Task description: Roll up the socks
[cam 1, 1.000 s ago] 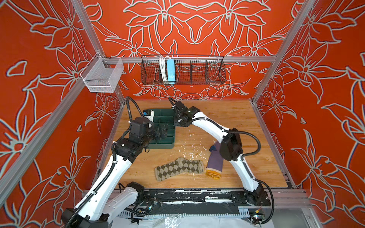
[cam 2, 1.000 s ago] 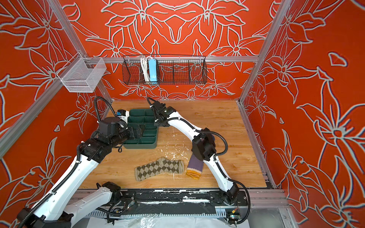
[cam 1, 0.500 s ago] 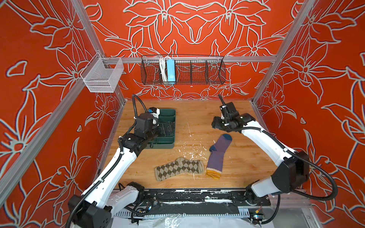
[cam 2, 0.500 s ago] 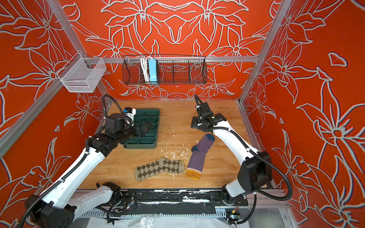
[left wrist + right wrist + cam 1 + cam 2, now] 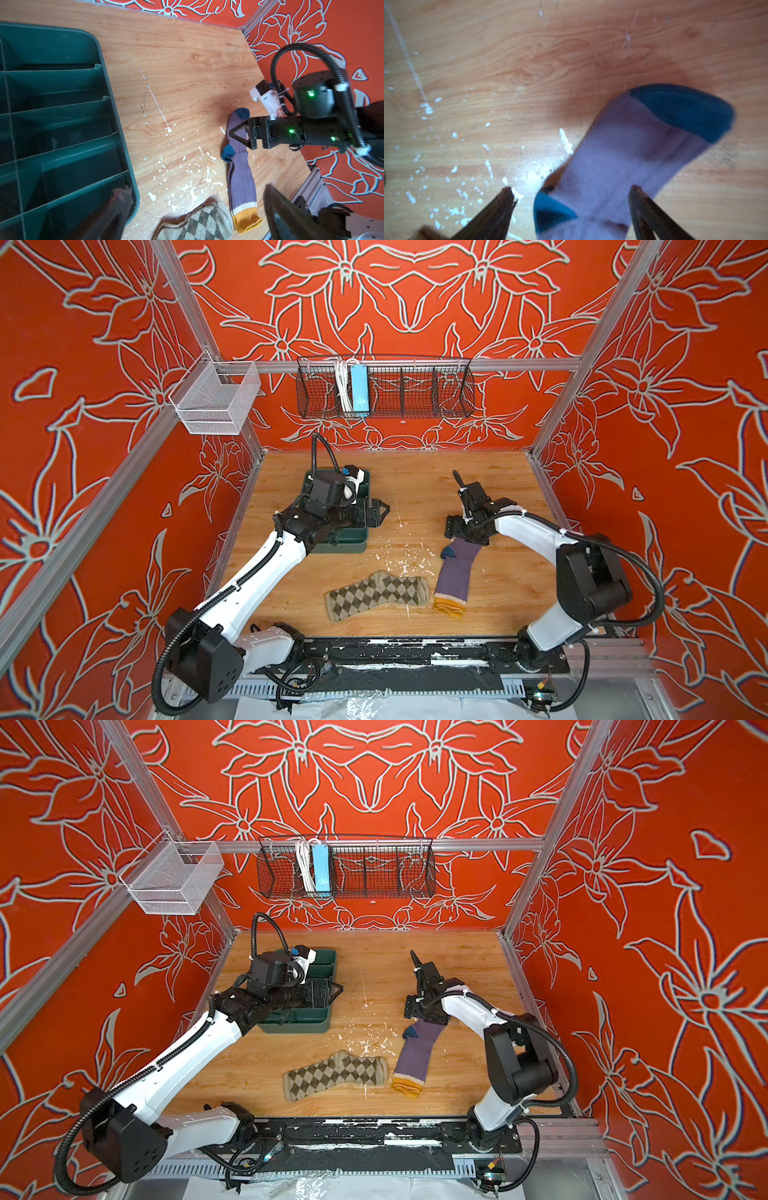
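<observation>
Two socks lie flat on the tabletop (image 5: pixel 490 481), unrolled. The purple sock (image 5: pixel 455 572) runs from its navy toe, under the right arm, to its mustard cuff near the front edge. The argyle sock (image 5: pixel 376 597) lies crosswise, its toe just beside that cuff; contact between them cannot be told.

Right claw (image 5: pixel 572 190): spread, one finger on each side of the purple sock's foot near the heel, pinching nothing. It is low over the fabric.

Left claw (image 5: pixel 380 514): spread and empty, hanging over the edge of the green tray (image 5: pixel 345 545), well apart from both socks.

Judged step: taking hold of the purple sock at the toe end to start a roll.

Risks from here:
- The fabric is thin and limp. If the fingers close too high, they likely catch only the top layer or nothing at all.
- If they close too low, the tips scrape the tabletop, which already shows white flecks (image 5: pixel 187 172).
- Nothing pins the cuff. The sock may slide along the wood instead of curling over itself.
- The sock bends at the heel, so a roll begun at the toe may run skew and come loose.
- The argyle toe sits close enough to be dragged along.
</observation>
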You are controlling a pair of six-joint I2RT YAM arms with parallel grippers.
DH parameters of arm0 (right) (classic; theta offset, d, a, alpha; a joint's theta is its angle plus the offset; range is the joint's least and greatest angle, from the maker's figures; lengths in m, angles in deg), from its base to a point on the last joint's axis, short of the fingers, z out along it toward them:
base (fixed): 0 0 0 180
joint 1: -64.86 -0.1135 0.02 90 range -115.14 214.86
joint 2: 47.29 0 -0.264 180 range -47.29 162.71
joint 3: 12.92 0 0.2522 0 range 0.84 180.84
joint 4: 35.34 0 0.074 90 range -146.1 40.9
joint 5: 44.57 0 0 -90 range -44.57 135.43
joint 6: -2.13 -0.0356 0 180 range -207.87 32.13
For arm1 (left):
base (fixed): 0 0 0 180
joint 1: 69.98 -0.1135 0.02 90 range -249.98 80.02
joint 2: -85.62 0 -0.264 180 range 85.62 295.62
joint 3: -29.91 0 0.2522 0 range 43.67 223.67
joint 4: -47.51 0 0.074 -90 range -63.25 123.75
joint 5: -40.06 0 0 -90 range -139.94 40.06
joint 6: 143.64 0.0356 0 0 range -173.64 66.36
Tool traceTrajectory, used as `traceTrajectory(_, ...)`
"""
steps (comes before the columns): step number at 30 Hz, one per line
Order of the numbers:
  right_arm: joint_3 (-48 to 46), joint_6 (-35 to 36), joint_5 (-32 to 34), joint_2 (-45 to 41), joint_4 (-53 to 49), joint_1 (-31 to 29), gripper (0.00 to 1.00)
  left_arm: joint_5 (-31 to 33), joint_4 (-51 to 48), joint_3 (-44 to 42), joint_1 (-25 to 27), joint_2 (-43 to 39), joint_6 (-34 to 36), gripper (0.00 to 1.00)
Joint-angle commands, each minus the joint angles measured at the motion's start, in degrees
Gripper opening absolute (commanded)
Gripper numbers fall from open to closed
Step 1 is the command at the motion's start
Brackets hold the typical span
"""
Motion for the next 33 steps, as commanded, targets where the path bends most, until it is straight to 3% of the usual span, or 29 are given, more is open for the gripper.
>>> traceTrajectory(1, 0.8, 0.9, -1.6, 3.3, 2.9, 0.4, 0.88, 1.9, -0.4, 0.1, 0.3, -1.5, 2.0, 0.97)
traceTrajectory(12, 6.9, 5.0, -13.7, 15.0, 8.3, 0.2, 0.89, 2.8, 0.2, -0.5, 0.3, -1.0, 2.3, 0.97)
traceTrajectory(19, 17.8, 3.9, -15.1, 23.4, 7.2, 0.0, 0.89, 1.2, 0.4, -0.8, 0.9, -1.5, 3.6, 0.97)
traceTrajectory(23, 26.4, 3.0, -16.1, 28.9, 5.6, 0.0, 0.89, 3.7, 1.0, -1.5, 5.1, -3.4, 7.8, 0.97)
traceTrajectory(28, 36.7, 3.4, -17.5, 33.4, 1.0, 0.0, 0.88, 12.2, 2.3, -3.4, 13.7, -5.4, 14.8, 0.97)
traceTrajectory(33, 37.1, 3.6, -21.3, 26.2, -1.1, 1.5, 0.88, 21.7, 7.6, -8.0, 23.8, -5.5, 27.6, 0.97)
